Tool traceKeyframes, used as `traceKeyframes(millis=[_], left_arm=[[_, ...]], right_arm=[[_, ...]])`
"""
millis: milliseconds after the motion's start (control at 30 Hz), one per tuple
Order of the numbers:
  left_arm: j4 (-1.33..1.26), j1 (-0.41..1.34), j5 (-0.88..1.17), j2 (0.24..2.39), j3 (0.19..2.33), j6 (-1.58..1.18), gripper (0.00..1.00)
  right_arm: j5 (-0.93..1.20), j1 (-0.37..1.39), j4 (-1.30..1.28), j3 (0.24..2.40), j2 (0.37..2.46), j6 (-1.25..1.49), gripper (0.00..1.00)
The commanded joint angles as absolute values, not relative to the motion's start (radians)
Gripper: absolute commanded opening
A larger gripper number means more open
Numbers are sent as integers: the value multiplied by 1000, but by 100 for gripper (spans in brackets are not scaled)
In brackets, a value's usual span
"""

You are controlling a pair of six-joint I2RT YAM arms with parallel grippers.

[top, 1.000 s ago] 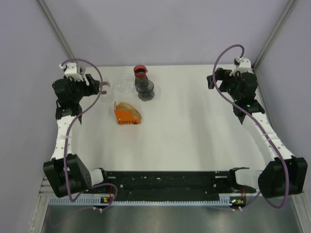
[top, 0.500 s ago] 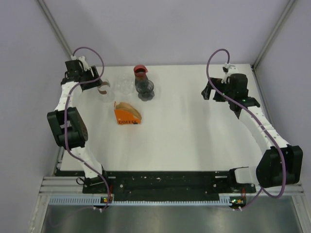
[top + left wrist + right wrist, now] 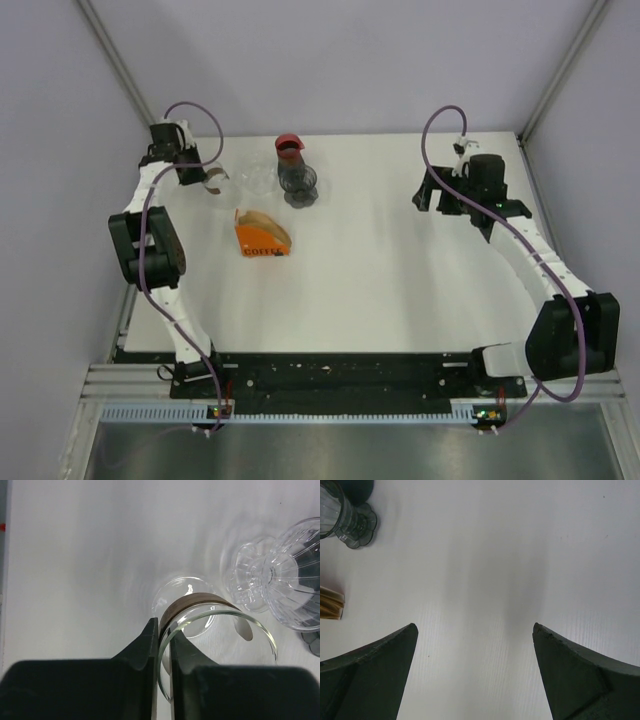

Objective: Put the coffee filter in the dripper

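While my left fingers (image 3: pixel 145 650) are clenching on the rim of the glass carafe (image 3: pixel 192 602), with the glass wall passing between them, my right fingers (image 3: pixel 370 670) are hanging spread wide over bare worktop (image 3: pixel 400 290), grasping nothing.

Just beside the carafe, the clear dripper (image 3: pixel 280 585) is standing at the far left of the worktop. I cannot tell from either view whether its mouth is facing up. Next to it, a dark ribbed vessel (image 3: pixel 296 180) is standing in front of a red-topped one. The coffee filters (image 3: pixel 262 218) are sitting in the orange holder (image 3: pixel 262 240), nearer to me than the glassware and apart from it.

I am judging the task as barely begun: no filter is lifted, and my left side is occupied with the carafe, which looks like preparation. The next move is calling for my left fingers to move the carafe; later I still have to pinch a single thin sheet off the stack without dragging its neighbours, and carry it to the dripper's mouth.

Count: one carafe, one clear dripper, two dark vessels, one holder. The number of filters is too small to read.
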State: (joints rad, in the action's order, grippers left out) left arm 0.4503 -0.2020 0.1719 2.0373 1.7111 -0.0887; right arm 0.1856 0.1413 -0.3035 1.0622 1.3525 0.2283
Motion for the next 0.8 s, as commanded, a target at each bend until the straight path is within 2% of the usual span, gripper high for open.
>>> traceKeyframes(millis=[0, 200, 400, 567, 767], left_arm=[[451, -199, 161, 1988, 1741, -121, 0], [486, -175, 157, 1807, 1701, -182, 0], [517, -14, 111, 1605, 1684, -169, 0], [626, 224, 164, 1603, 1697, -149, 0], [621, 428, 189, 1692, 1674, -120, 0]], right_arm=[[198, 152, -304, 1094, 1338, 224, 97], [206, 152, -319, 1097, 1301, 238, 97], [199, 158, -319, 1106, 1261, 259, 97], [210, 161, -319, 1115, 1256, 262, 97], [230, 161, -322, 1095, 1247, 261, 97]])
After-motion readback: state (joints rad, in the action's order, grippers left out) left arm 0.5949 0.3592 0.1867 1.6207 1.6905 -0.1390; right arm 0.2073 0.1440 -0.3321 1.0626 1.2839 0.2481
